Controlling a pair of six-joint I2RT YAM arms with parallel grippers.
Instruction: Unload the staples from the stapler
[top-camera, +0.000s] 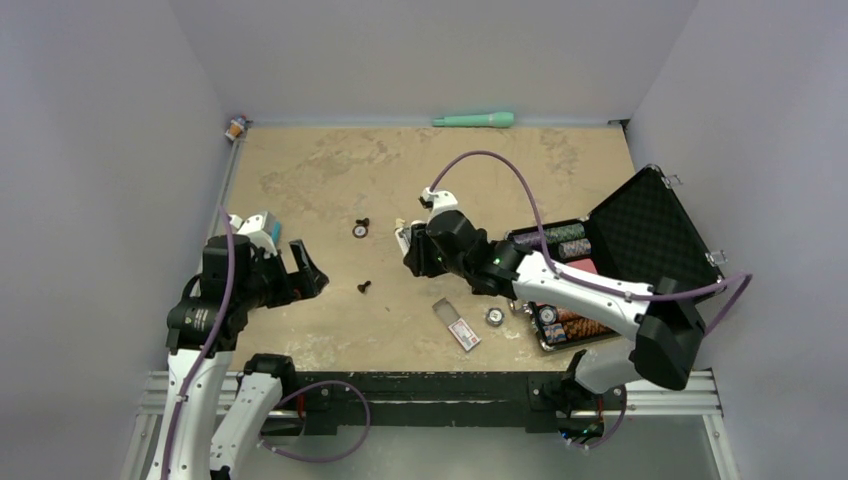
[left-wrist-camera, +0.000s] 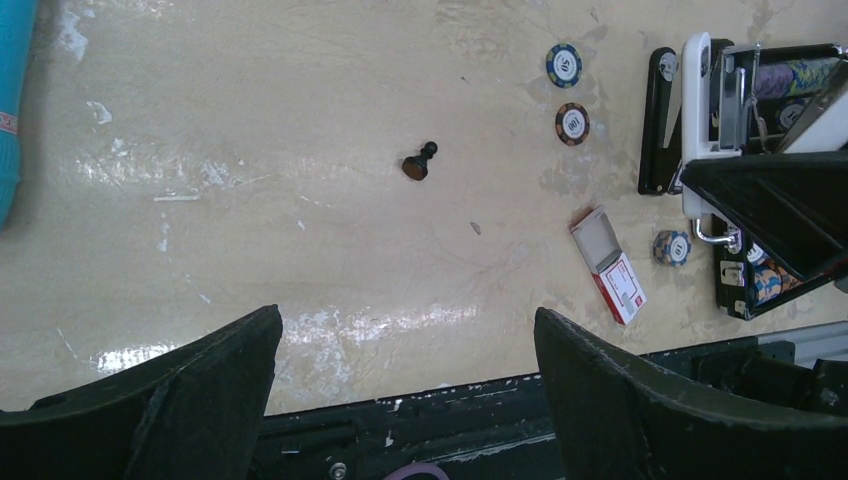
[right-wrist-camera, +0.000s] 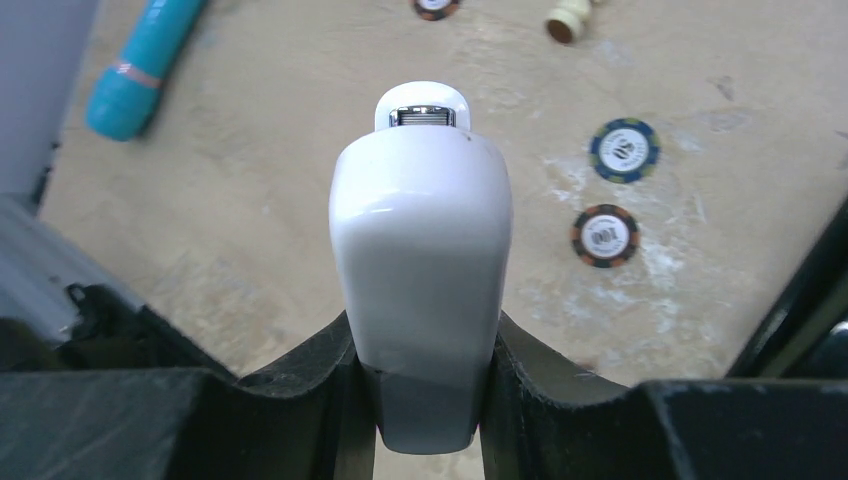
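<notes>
A: Entry: stapler. Whereabouts?
B: Hanging off the table. The right gripper is clamping its white top cover, nose pointing away, probably exposing the magazine for emptying.
A: Left gripper?
B: Hovering fully spread, carrying nothing.
A: Surroundings?
B: Lying below are poker chips, two black pawns and an open staple box. Nothing is obstructing.

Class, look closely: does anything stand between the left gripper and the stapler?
Nothing tall. The right gripper holds the stapler; only two black pawns and a poker chip lie between it and the left gripper.
</notes>
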